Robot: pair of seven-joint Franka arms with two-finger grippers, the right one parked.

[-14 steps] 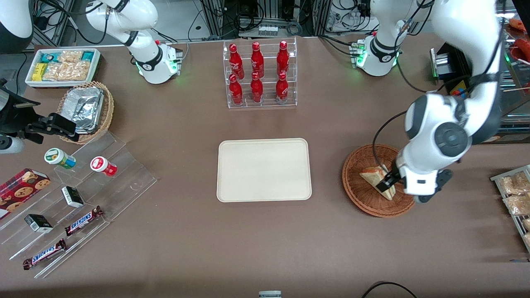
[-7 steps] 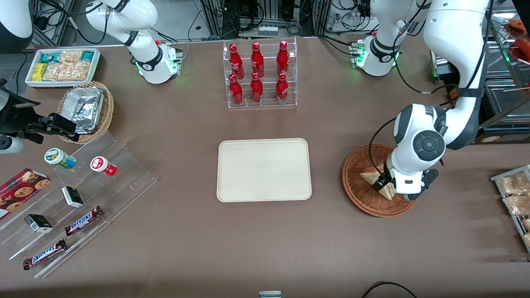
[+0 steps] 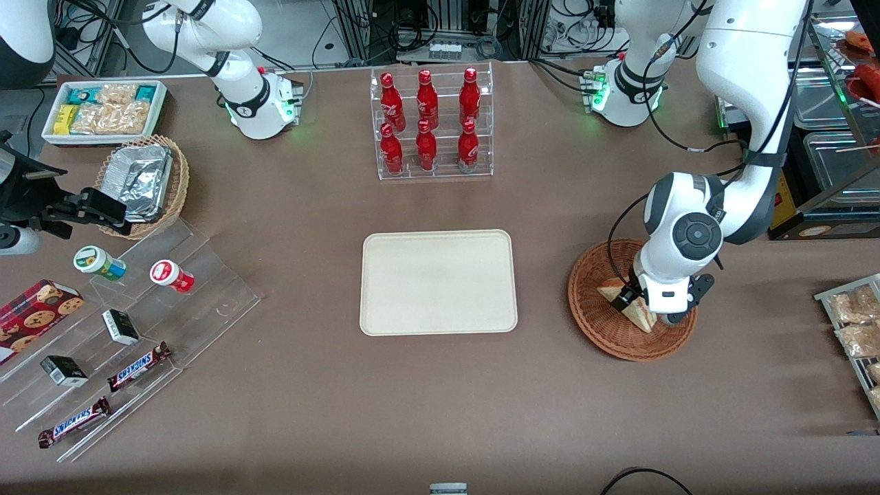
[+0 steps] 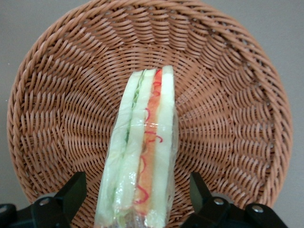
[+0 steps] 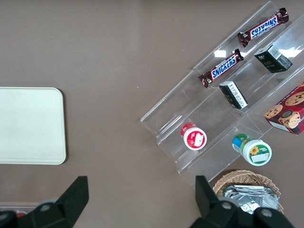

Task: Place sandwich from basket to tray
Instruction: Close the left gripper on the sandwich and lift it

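The sandwich (image 3: 614, 293) is a clear-wrapped wedge of pale bread with red and green filling. It lies in the round reddish-brown wicker basket (image 3: 598, 326), toward the working arm's end of the table. My left gripper (image 3: 636, 307) is low over the basket and open. In the left wrist view its two black fingers (image 4: 73, 192) stand on either side of the sandwich (image 4: 147, 142), with a gap on each side, inside the basket (image 4: 57, 95). The cream-white tray (image 3: 438, 282) lies at the table's middle, beside the basket, with nothing on it; it also shows in the right wrist view (image 5: 28, 126).
A clear rack of red bottles (image 3: 432, 124) stands farther from the camera than the tray. Toward the parked arm's end are a tan basket of foil containers (image 3: 141, 180), a white bin of snack packets (image 3: 103, 110) and a clear stepped stand with snacks (image 3: 137, 330). A rack of packets (image 3: 856, 323) lies at the working arm's end.
The left arm has come down over the basket and the gripper has shifted a little toward the tray, its fingers now straddling the sandwich. The sandwich has not moved.
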